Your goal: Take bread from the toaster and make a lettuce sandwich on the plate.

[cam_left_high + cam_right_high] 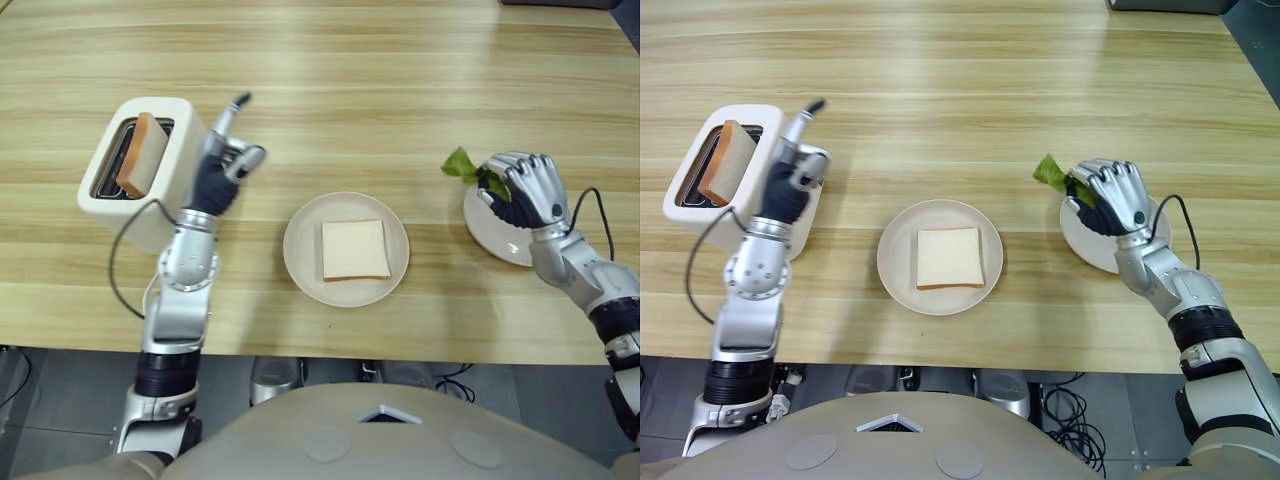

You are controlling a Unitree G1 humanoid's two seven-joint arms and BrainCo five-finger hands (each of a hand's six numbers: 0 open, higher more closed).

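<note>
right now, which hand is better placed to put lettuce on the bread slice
Right. The right hand is shut on the lettuce leaf above the small plate, near the bread slice on the centre plate. The left hand sits by the toaster, holding nothing.

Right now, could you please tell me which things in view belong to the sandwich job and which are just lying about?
For the job: toaster; bread slice in its slot; centre plate with a second slice; lettuce in the right hand; side plate under it.
Lying about: dark object at the far edge; cable beside the side plate.
</note>
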